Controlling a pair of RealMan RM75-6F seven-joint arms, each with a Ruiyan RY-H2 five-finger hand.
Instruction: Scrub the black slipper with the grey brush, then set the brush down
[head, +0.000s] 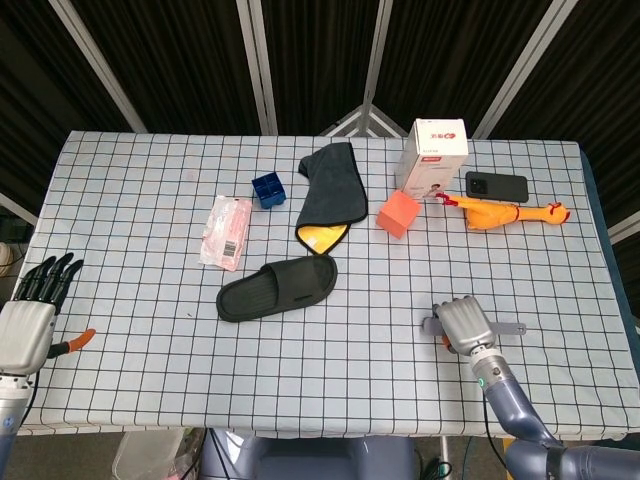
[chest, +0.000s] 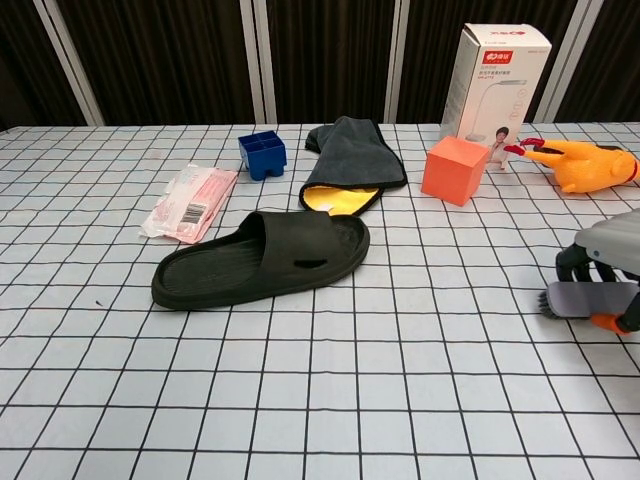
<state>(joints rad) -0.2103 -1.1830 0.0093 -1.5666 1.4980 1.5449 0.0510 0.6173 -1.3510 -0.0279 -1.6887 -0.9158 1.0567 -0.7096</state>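
Note:
The black slipper (head: 278, 289) lies sole-down near the table's middle, also plain in the chest view (chest: 262, 258). My right hand (head: 462, 326) grips the grey brush (head: 505, 327) low over the table at the front right; its handle sticks out to the right. In the chest view the right hand (chest: 604, 265) holds the brush (chest: 588, 298) with its bristles down near the cloth, well to the right of the slipper. My left hand (head: 32, 310) hovers at the table's left edge, fingers spread, holding nothing.
Behind the slipper lie a dark cloth with yellow lining (head: 331, 193), a blue cube tray (head: 268, 189), a pink packet (head: 227, 231), an orange block (head: 398, 213), a white box (head: 433, 155), a phone (head: 496, 186) and a rubber chicken (head: 505, 212). The checked tablecloth (head: 330, 360) covers the table.

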